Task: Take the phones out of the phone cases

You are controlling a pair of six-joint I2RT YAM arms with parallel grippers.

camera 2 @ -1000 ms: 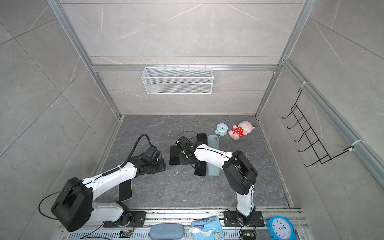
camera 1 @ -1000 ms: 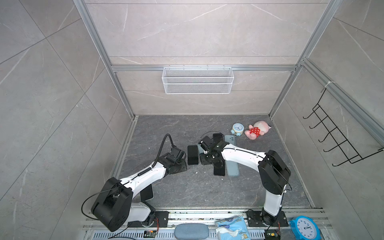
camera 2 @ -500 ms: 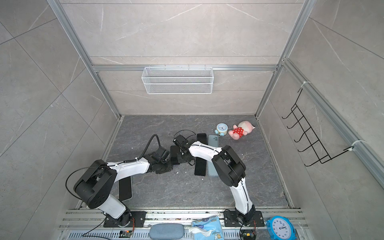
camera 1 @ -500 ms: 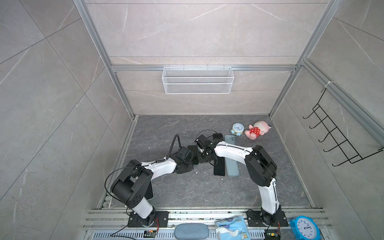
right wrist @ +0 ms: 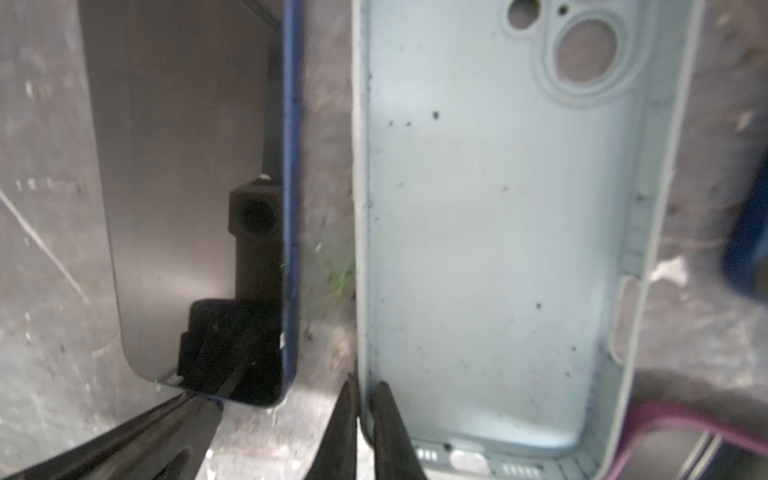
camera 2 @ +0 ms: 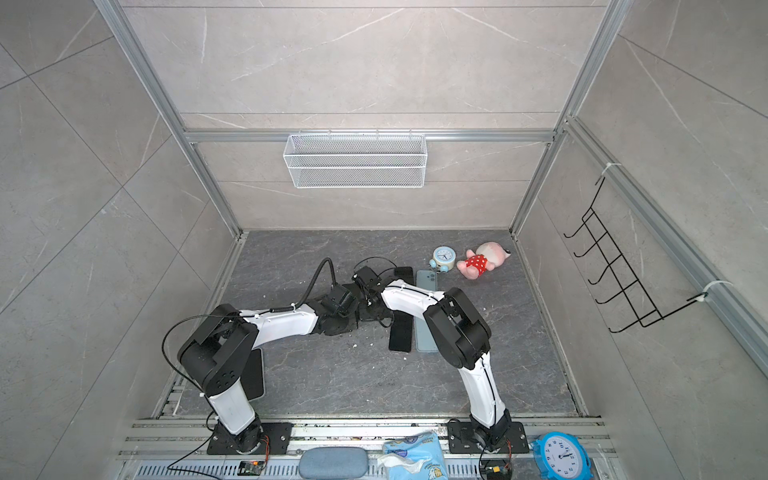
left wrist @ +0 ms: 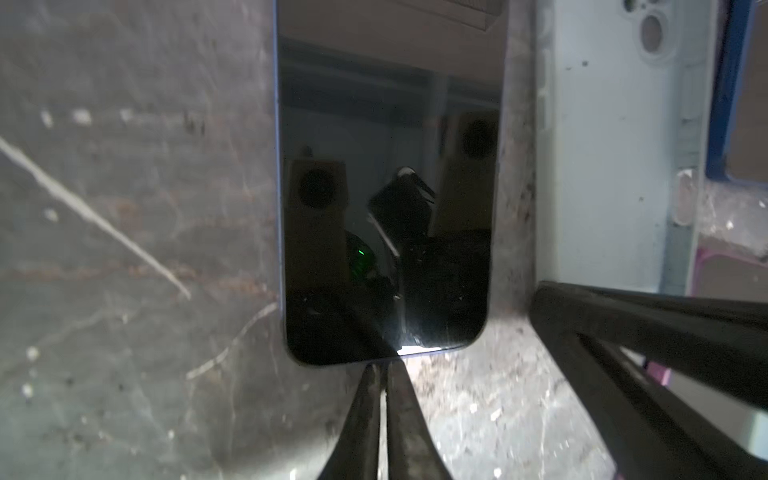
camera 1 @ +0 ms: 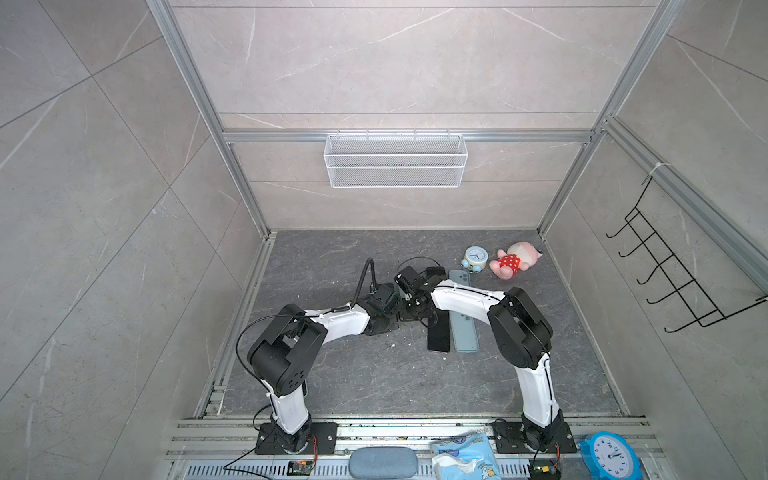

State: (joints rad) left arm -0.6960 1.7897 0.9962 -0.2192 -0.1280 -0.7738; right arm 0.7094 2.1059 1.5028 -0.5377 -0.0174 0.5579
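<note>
**DESK:** Left side first. What has the left gripper [left wrist: 384, 372] got?

**PHOTOGRAPHER:** Nothing. Its two slim black fingers are pressed together, with the tips at the short end of the black glass phone with the blue edge [left wrist: 386, 187]. They are touching it or all but touching it. The phone lies flat, screen up, on the grey veined stone floor [left wrist: 124, 249], already clear of its cover.

**DESK:** And the cover?

**PHOTOGRAPHER:** The pale blue silicone phone case [right wrist: 490, 249] lies hollow side up just beside the phone, with a narrow strip of floor between them. The right gripper [right wrist: 365, 390] is nipped down on the case's corner wall, one finger outside and one inside.

**DESK:** So the job looks nearly done. What could spoil it?

**PHOTOGRAPHER:** Three things, I'd judge. Closed tips on slick glass can skid, which would shove the phone across that strip into the case or scuff the screen. The silicone wall is soft, so a pull on one corner may fold it and let it slip free. The two grippers also sit close together in both top views. A purple-rimmed case [right wrist: 681, 415] lies hard by the blue one, though I cannot tell whether they touch. A careless swing rightward could snag that neighbour or knock one arm against the other.
</note>
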